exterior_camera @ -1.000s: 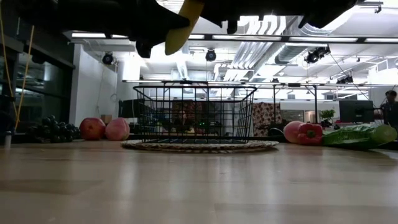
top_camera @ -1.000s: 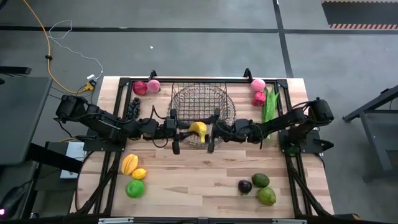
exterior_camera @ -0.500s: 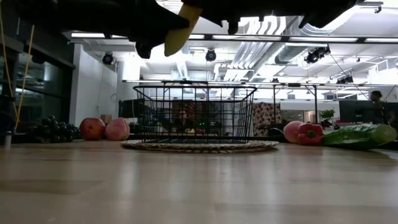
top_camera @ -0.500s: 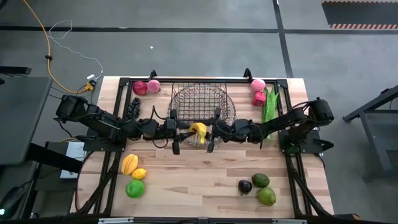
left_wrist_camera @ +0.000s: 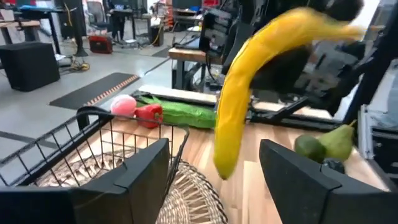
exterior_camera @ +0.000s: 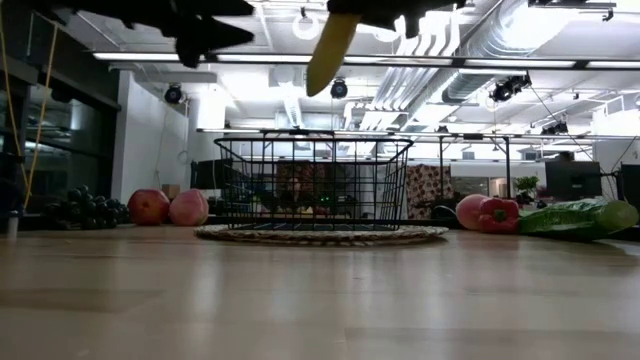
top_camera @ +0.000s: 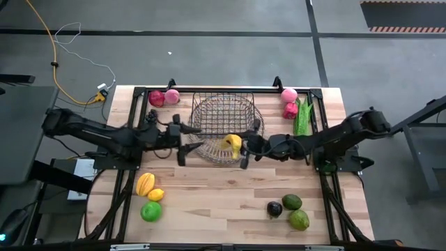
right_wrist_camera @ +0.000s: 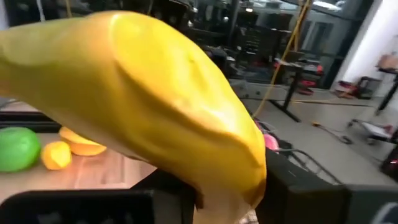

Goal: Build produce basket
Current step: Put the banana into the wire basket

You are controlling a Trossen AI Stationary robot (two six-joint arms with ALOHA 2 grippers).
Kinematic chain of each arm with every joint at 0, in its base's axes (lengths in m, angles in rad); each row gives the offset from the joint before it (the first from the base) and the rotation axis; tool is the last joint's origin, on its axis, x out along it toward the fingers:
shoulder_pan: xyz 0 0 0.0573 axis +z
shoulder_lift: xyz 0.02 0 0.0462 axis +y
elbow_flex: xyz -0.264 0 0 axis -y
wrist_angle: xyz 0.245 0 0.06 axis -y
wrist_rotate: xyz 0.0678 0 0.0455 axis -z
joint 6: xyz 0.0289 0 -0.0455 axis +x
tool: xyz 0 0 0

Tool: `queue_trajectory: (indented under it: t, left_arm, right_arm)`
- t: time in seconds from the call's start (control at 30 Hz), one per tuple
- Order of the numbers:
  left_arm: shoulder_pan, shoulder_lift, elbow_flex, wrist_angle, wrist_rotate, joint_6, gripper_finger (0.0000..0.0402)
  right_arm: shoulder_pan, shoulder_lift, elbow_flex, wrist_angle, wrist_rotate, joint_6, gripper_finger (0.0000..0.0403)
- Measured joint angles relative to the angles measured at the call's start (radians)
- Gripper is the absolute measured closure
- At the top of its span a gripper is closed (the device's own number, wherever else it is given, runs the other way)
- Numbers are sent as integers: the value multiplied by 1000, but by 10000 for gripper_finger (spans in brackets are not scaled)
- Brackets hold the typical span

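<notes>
1. High view, centre of the frame: the banana [top_camera: 232, 143] has passed from the left tool [top_camera: 182, 144] to the right tool [top_camera: 245, 148], which now pinches it.
2. Left tool, fingers spread, has backed leftward.
3. Banana hangs over the basket [top_camera: 224, 117] rim's lower edge, ready for dropping in.

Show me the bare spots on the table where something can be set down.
The widest bare patch of table lies at the front, between the lime cluster and the avocado group. It is crowded at the back: the basket sits between the apples and green pods.
</notes>
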Motion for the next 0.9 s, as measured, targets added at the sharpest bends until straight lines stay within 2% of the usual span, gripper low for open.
queue_trajectory:
  t: [0.2, 0.37, 0.6, 0.9]
  left_arm:
    - [-60, -202, -66, -34, -14, 29, 164]
    - [-92, -319, -136, -13, -76, 72, 165]
    - [-93, -344, -169, 29, -101, 91, 165]
    - [-93, -342, -169, 39, -101, 98, 165]
  right_arm:
    - [19, -49, -83, 71, 35, -55, 285]
    - [-14, -132, -199, 156, -7, -10, 287]
    - [-103, -203, -277, 160, -203, 120, 290]
    - [-113, -199, -278, 159, -230, 129, 290]
